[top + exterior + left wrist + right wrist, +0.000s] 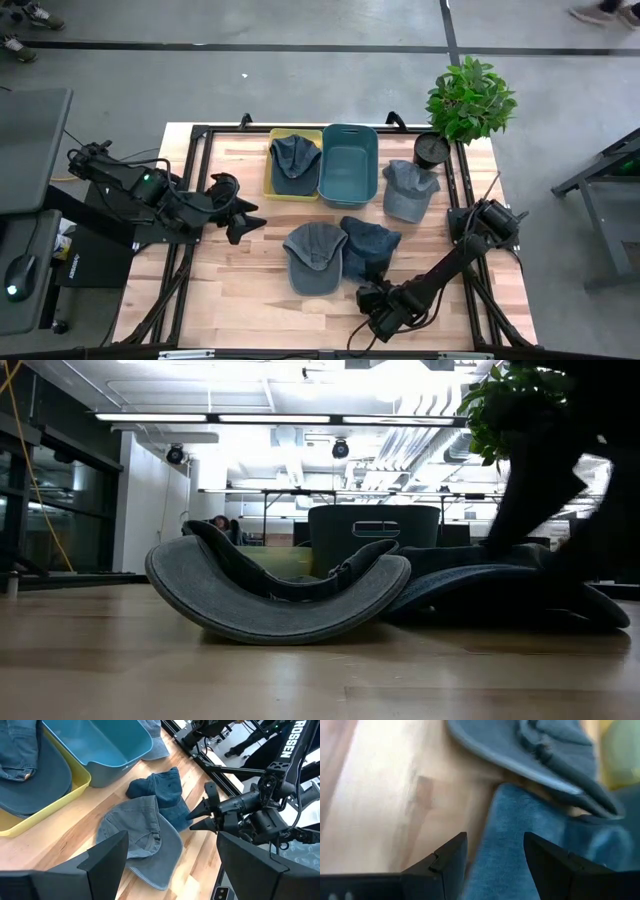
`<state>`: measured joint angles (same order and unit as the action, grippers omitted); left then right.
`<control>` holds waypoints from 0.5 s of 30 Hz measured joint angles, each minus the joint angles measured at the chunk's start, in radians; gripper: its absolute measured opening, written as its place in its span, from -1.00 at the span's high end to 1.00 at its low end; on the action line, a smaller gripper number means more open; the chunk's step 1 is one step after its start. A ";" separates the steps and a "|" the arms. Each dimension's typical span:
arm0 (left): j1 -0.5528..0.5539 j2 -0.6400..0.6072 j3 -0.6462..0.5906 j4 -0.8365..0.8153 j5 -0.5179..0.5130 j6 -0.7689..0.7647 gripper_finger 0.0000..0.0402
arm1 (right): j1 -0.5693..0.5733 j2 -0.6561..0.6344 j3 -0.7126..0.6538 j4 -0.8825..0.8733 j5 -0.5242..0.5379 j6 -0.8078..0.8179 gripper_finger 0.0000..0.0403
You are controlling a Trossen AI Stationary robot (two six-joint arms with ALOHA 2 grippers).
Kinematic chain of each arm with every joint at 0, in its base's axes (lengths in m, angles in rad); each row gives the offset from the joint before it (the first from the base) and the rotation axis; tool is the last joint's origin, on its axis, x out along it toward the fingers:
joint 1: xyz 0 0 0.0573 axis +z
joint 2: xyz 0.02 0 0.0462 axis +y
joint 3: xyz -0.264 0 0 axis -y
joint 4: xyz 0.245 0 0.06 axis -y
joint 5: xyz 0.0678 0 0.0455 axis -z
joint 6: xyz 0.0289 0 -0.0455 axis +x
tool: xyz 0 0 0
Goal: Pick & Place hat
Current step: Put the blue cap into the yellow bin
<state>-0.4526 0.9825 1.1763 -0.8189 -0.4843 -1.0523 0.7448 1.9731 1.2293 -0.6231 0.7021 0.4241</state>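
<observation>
Four denim caps are out on the wooden surface (240, 280). One dark cap (295, 160) lies in the yellow tray (271, 185) at the far side, and right beside that tray stands a teal bin (349, 165) with nothing visible inside it. A faded grey-blue cap (407, 190) sits just to the right of the bin, near a potted plant (470, 98) in a black pot at the far right corner.

In the middle of the surface, a grey-blue cap (314, 256) lies with its brim toward the near edge, and a darker blue cap (368, 249) is tucked against its right side, the two touching.

The right end effector (367, 300) is down low at the near edge of that darker blue cap, its fingers (451, 857) spread open with the blue fabric lying between and just ahead of them; it grips nothing. From the left wrist camera it shows as two pointed tips aimed at the cap's edge.

The left end effector (243, 222) hangs over bare wood at the left of the two middle caps, well apart from them, its fingers (105, 857) also spread wide and empty.

From table height, the grey-blue cap curves up at both ends like a bowl, with the darker one behind it at the right.
</observation>
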 joint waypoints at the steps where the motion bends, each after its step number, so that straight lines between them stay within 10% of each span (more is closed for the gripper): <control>1: 0.000 0.000 0.000 -0.001 0.000 0.000 -0.49 | 0.000 0.010 0.000 0.003 -0.013 -0.006 0.05; 15: 0.000 0.000 0.000 -0.007 -0.006 0.000 -0.49 | -0.002 0.028 0.000 -0.045 0.108 0.044 0.05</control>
<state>-0.4526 0.9825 1.1763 -0.8263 -0.4903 -1.0523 0.7430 2.0014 1.2293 -0.6682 0.8105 0.4678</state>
